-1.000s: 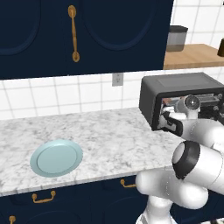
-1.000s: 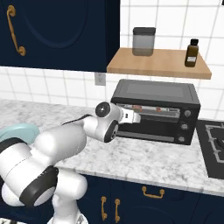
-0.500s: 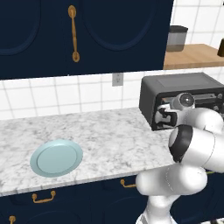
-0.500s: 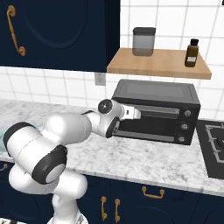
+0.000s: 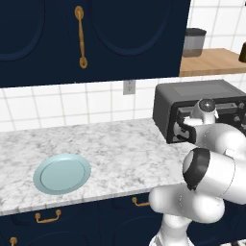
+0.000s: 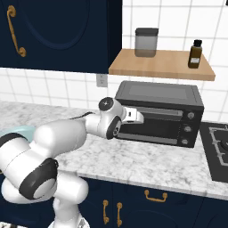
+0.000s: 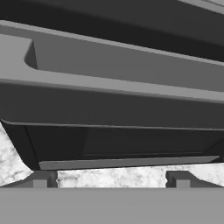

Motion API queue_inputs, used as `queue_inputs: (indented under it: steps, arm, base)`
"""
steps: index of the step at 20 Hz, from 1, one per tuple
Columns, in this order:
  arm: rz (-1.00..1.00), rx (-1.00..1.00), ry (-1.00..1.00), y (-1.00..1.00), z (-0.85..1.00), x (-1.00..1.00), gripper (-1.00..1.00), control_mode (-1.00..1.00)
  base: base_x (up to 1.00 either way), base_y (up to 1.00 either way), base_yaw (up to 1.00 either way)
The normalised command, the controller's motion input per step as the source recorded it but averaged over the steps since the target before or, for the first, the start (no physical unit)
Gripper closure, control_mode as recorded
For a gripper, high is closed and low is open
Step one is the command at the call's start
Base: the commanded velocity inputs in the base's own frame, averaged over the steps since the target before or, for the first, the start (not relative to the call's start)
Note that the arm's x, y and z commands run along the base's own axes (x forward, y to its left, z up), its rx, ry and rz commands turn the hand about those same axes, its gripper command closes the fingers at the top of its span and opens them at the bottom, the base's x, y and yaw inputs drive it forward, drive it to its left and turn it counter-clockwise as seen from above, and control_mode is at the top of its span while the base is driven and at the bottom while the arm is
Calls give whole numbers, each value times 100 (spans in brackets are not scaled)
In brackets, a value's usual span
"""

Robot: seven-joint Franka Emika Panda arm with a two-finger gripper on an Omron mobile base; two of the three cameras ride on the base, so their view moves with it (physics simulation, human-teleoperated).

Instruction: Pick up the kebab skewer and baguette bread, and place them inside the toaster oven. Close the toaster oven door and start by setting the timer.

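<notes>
We see even, soft rendered light with no glare and sharp focus throughout. Faint shadow lies under the toaster oven (image 6: 158,113) at centre right, while the hand view, up close, reads dim and grey.

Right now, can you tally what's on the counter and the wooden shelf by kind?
Plate: 1
Toaster oven: 1
Canister: 1
Bottle: 1
Total: 4
</notes>
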Motion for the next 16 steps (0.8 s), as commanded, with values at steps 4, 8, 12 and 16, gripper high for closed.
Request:
queue_inputs:
  steps: [4,8,12,16]
  arm:
    - [0,-5,18,-12,0,-88,-100,-100]
    - [3,-8,8,-45,2,-79,-100,-100]
    - [14,-9,8,-90,39,-33,-100,-100]
    - [29,-7,5,-95,43,-31,-100,-100]
  base:
    - [0,0,0]
    - [0,0,0]
    - [0,0,0]
    - [0,0,0]
